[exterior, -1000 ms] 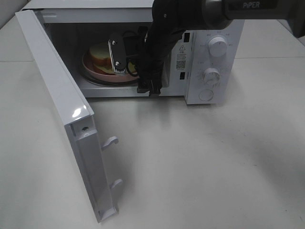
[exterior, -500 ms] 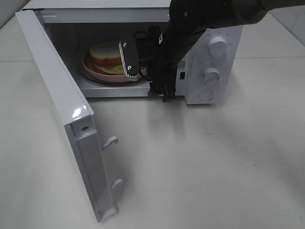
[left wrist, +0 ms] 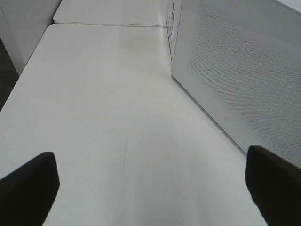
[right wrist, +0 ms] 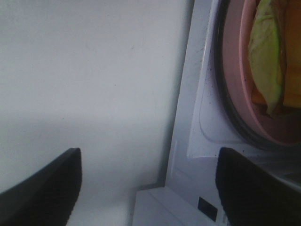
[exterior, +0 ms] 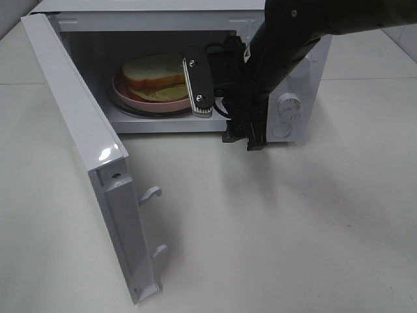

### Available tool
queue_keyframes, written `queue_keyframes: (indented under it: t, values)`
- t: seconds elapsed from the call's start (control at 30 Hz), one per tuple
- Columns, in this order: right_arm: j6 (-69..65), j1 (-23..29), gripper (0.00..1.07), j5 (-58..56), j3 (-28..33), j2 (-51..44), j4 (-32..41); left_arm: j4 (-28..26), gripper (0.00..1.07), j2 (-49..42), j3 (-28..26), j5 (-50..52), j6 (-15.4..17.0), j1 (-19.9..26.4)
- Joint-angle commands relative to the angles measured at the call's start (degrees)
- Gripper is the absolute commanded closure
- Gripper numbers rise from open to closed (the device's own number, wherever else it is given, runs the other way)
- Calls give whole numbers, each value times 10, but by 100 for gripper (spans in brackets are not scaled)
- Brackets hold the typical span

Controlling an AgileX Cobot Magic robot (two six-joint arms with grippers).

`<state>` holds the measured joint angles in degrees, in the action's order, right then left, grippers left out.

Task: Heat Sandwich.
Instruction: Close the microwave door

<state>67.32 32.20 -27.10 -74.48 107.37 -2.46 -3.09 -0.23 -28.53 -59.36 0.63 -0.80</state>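
The microwave (exterior: 156, 18) sits at the back of a white table (exterior: 273, 235), and the sandwich (exterior: 153, 73) lies inside it on a pink plate (exterior: 122, 93). The plate rests on the dark-rimmed turntable (exterior: 140, 112), towards the hinge side of the cavity. In the right wrist view, pale green lettuce (right wrist: 265, 56) sticks out from the bread, inside the plate's rim.

The microwave's door (exterior: 71, 117) is swung wide open on the hinge side. Its inner face is turned to the cavity, and two white latch hooks (exterior: 151, 193) stick out from its free edge.

The black right arm (exterior: 287, 39) crosses the microwave's control panel and hides the upper part of it. Its silver wrist bracket (exterior: 197, 85) covers the control-side edge of the cavity opening, just beside the plate. The right gripper (exterior: 247, 139) points down at the table, just outside the microwave's front sill below the panel. Its fingers are spread wide and hold nothing.

The left gripper (left wrist: 150, 188) hangs over bare table on the outer side of the door, beside the dotted mesh window (left wrist: 235, 70). It too is spread wide and empty.

On the panel, a lower knob (exterior: 288, 104) and a round button (exterior: 280, 129) show beside the arm. The marks around them are too small to read. A sticker (left wrist: 172, 19) on the microwave's casing beyond the door is also illegible.
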Motion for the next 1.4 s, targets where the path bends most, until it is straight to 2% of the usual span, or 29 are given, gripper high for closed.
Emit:
queue_keyframes:
  t: [0.03, 1.17, 1.4]
  values:
    - [-22, -1, 31, -1, 27, -30, 1, -1, 6, -17, 1, 1, -1, 2]
    - [-211, -1, 31, -1, 303, -290, 2, -1, 6, -17, 1, 1, -1, 2]
    - [-320, -1, 31, -28, 339, -374, 2, -1, 6, -17, 1, 1, -1, 2]
